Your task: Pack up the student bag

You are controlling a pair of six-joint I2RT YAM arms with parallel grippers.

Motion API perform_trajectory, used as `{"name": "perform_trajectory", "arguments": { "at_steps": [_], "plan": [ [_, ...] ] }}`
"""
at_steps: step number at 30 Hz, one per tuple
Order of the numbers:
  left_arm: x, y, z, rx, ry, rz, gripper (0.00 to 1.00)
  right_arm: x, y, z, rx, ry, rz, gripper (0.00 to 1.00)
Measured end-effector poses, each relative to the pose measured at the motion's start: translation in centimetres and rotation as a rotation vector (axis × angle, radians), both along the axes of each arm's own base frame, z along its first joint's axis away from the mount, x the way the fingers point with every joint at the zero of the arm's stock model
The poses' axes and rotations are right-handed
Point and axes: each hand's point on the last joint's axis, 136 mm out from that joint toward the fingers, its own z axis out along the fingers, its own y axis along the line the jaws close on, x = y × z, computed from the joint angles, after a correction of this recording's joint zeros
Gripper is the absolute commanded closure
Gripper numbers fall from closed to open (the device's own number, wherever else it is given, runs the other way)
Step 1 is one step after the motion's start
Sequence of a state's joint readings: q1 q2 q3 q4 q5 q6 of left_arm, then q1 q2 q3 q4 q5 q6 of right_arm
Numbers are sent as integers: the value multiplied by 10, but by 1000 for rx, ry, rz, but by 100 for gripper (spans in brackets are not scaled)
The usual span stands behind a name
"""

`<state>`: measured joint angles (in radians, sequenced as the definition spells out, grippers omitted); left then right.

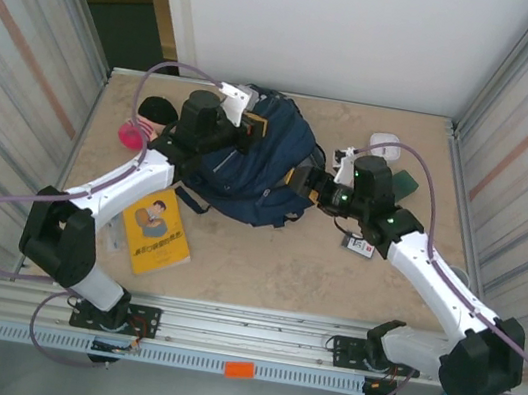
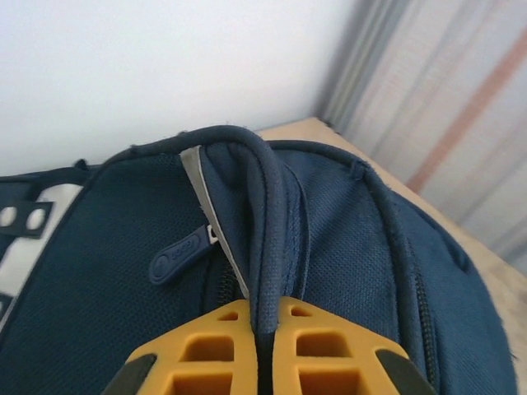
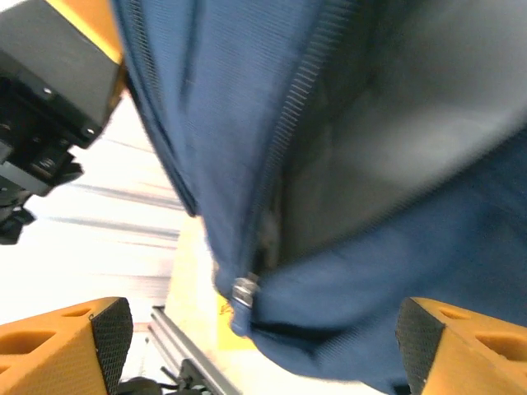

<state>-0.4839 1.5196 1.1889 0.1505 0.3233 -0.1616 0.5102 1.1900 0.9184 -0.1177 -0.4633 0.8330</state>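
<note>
Student bag (image 1: 260, 161), zip (image 3: 288, 132) open, grey lining (image 3: 412, 123)

— Any writing you can read anywhere?
— None. The yellow book (image 1: 157, 232), at eight o'clock from the student bag (image 1: 250, 160), carries print too small to read. The zipper pull (image 2: 181, 253) bears a raised mark, illegible.

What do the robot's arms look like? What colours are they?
Left arm and right arm: white links, chunky black joints, looping lilac cables. Fingers are orange-yellow plastic with holes and black pads. Small green lights glow on the right arm.
</note>
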Motion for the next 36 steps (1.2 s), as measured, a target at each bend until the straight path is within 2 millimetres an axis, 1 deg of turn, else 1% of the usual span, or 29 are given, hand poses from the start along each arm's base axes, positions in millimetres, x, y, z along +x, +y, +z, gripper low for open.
{"name": "perform_trajectory", "arguments": {
  "at_steps": [4, 6, 9, 11, 12, 14, 17, 19, 20, 21, 23, 24, 26, 28, 30, 32, 34, 36],
  "plan": [
    [-17, -15, 1, -16, 4, -130, 100, 10, 21, 0, 31, 0, 64, 16],
    [-25, -20, 2, -24, 5, -183, 100, 16, 27, -2, 33, 0, 71, 17],
    [-35, -26, 2, -26, 6, -251, 100, 20, 32, -5, 42, 4, 68, 23],
    [-38, -27, 0, -17, 9, -269, 100, 22, 36, -1, 63, -9, 70, 25],
    [-39, -27, -2, -11, 10, -274, 100, 23, 38, 2, 73, -20, 71, 28],
    [-41, -27, -5, 1, 19, -285, 100, 23, 43, 8, 94, -33, 72, 42],
    [-42, -26, -10, 14, 34, -282, 99, 21, 50, 14, 114, -67, 81, 80],
    [-42, -25, -10, 18, 39, -272, 85, 18, 56, 15, 122, -86, 84, 93],
    [-43, -24, -10, 21, 45, -263, 80, 18, 56, 14, 127, -85, 77, 96],
    [-43, -22, -9, 21, 50, -248, 70, 19, 56, 13, 132, -85, 67, 99],
    [-44, -17, -3, 20, 55, -221, 56, 21, 56, 11, 139, -84, 44, 100],
    [-47, -14, 2, 15, 61, -206, 53, 23, 55, 9, 137, -84, 28, 100],
    [-53, -5, 18, 8, 60, -173, 50, 24, 54, 2, 133, -71, 2, 100],
    [-64, 5, 38, -12, 59, -139, 48, 24, 55, 0, 127, -68, -19, 100],
    [-81, 17, 55, -34, 69, -109, 48, 23, 57, 0, 123, -74, -35, 100],
    [-100, 27, 65, -55, 84, -84, 49, 21, 60, 0, 117, -80, -41, 100],
    [-123, 32, 65, -67, 112, -79, 49, 21, 63, 1, 108, -81, -48, 100],
    [-150, 30, 52, -61, 160, -91, 48, 22, 67, 4, 103, -87, -54, 100]
  ]
}}
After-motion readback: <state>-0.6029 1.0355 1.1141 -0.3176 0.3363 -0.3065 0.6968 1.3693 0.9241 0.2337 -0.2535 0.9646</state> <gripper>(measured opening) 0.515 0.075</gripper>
